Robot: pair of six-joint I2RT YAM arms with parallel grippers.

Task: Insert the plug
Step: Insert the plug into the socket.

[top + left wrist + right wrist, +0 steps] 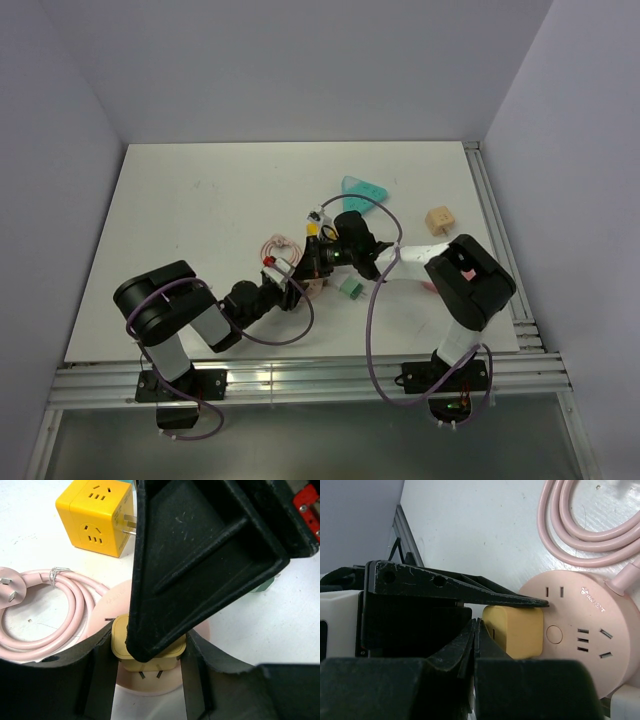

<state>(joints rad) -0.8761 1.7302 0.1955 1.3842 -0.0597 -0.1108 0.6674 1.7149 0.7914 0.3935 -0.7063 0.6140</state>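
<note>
The mint-green plug [350,287] lies loose on the table, just right of both grippers; neither holds it. A sliver of it shows in the left wrist view [263,585]. My left gripper [150,666] is shut on a small orange-yellow square piece [150,652], one finger on each side. The piece sits on the round pink power strip [580,630] with no prongs showing above the face. My right gripper [476,625] is shut, its fingers together. Its tip rests against the top of the yellow piece [515,632]. From above, both grippers meet at the table's middle: left [300,281], right [318,263].
A yellow socket cube [95,515] stands beyond the strip. The strip's coiled pink cable [50,605] lies to its left. A teal piece [363,187] and a beige block [439,220] lie farther back right. A rail runs along the table's right edge [495,240].
</note>
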